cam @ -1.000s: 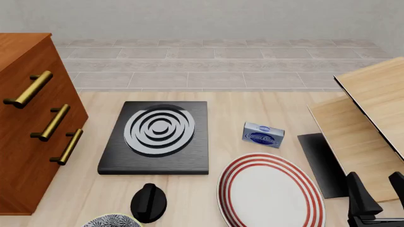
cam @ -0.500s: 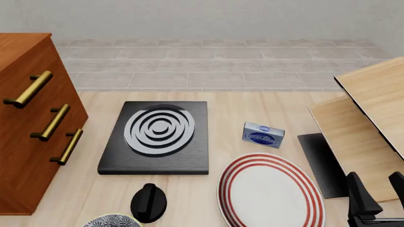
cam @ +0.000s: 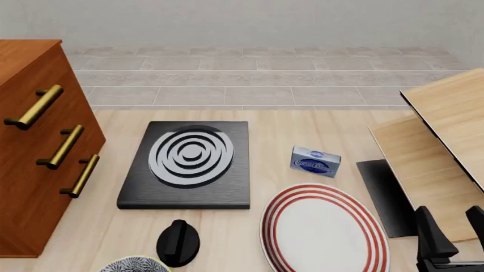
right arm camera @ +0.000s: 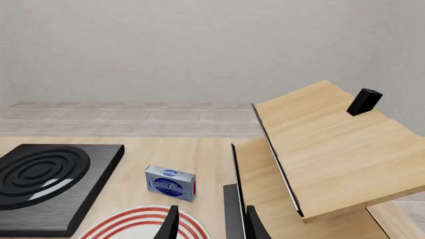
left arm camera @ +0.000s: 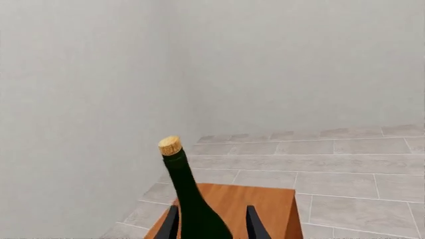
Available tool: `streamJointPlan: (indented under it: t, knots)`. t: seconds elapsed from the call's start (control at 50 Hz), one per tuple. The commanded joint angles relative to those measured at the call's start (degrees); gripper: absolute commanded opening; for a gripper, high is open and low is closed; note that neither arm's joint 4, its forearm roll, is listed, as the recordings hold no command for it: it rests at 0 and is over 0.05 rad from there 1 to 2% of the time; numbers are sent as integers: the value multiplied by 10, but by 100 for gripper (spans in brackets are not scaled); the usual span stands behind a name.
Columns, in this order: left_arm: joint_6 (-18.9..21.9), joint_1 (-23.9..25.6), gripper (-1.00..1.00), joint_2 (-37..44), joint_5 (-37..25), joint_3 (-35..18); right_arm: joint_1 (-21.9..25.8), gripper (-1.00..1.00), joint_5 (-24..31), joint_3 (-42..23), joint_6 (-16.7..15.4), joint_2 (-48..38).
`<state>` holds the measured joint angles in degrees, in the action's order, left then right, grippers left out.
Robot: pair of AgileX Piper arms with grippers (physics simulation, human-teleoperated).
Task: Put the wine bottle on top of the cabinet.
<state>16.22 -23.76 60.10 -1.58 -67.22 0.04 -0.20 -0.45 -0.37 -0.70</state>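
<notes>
1. My left claw (left arm camera: 209, 224) is clamped on the wine bottle (left arm camera: 189, 199), cork up and leaning a bit, fingers either side of its body.
2. It's above the cabinet (left arm camera: 262, 206) top, near the front edge; touchdown is hidden.
3. Left: set it down, let go.
4. Right claw (right arm camera: 209, 221) hangs spread, empty, near the counter (cam: 302, 127) right edge.

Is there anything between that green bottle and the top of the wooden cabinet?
Nothing visible. In the left wrist view the wine bottle sits between the left gripper's fingers, with the cabinet top showing bare behind it. Its base is out of frame.
</notes>
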Motion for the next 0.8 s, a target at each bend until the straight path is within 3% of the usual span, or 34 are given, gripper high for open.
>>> streamJointPlan:
  t: [0.02,0.34,0.46,0.8]
  knots:
    - [-3,1,100,-38,-16,21,0,100,0,0,0,0]
    - [-11,7,100,-97,-46,51,0,100,0,0,0,0]
    - [-13,32,100,-126,-65,76,0,100,0,0,0,0]
    - [-39,41,100,-203,-101,144,0,100,0,0,0,0]
